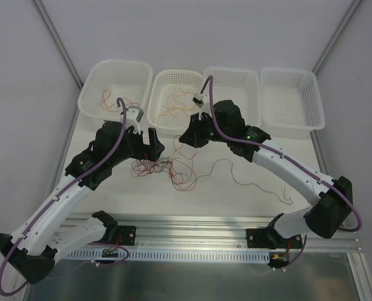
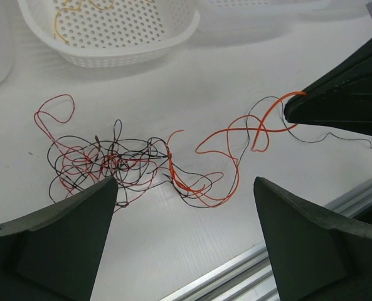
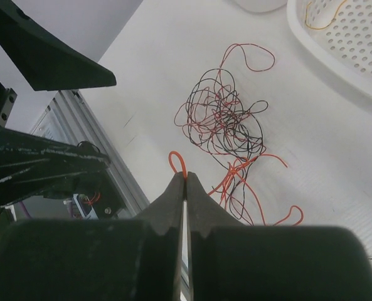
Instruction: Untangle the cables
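Left pincer (image 2: 182,185) released above tangled cables (image 2: 110,160) on counter (image 2: 160,238). Right pincer (image 3: 186,179) clenched on orange cable (image 3: 175,160).

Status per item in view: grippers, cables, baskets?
tangle: knotted, red and black strands bunched together.
left gripper: open, above the tangle, holding nothing.
right gripper: shut on orange cable.
orange cable: pinched at a loop, the rest runs into the tangle.
black strand: trailing loose to the right.
leftmost basket: holds one orange strand.
second basket: holds orange strands.
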Motion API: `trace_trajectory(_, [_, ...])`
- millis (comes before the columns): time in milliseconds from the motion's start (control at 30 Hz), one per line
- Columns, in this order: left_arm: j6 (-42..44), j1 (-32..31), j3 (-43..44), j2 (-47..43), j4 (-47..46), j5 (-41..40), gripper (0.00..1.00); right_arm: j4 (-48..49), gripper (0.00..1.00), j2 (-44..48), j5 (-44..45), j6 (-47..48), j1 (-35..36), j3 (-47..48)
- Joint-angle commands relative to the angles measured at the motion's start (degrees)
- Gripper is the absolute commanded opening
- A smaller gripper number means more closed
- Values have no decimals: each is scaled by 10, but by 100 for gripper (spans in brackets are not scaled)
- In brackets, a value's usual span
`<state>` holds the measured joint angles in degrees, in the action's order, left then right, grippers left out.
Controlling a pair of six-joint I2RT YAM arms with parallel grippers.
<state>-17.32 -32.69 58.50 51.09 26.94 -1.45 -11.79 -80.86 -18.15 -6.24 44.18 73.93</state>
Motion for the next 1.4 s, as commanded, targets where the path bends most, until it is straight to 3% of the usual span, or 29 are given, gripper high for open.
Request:
trace_trajectory(0, [-21,-21,7,5,-14,27,91,54,1,-4,-20,-12,6,21])
trace_trajectory(200, [-6,-56,-14,16,-33,53,89,68,1,1,-29,-19,6,13])
trace_trajectory(400, [6,-76,-22,43,-61,23,88,81,1,11,-66,-14,6,5])
trace_trajectory(867, [-21,-95,-30,94,-138,0,71,143,1,54,-84,-56,11,-45])
trace_trajectory(1100, [-36,-106,-43,104,-167,-3,44,165,1,78,-84,-78,11,-64])
trace_trajectory(1133, [-38,-109,-43,104,-169,-2,31,169,1,82,-83,-80,11,-69])
trace_trajectory(1267, [-41,-111,-42,99,-176,-1,1,168,1,101,-66,-85,10,-86])
trace_trajectory(1367, [-40,-111,-37,91,-175,-14,0,144,2,119,-46,-76,10,-92])
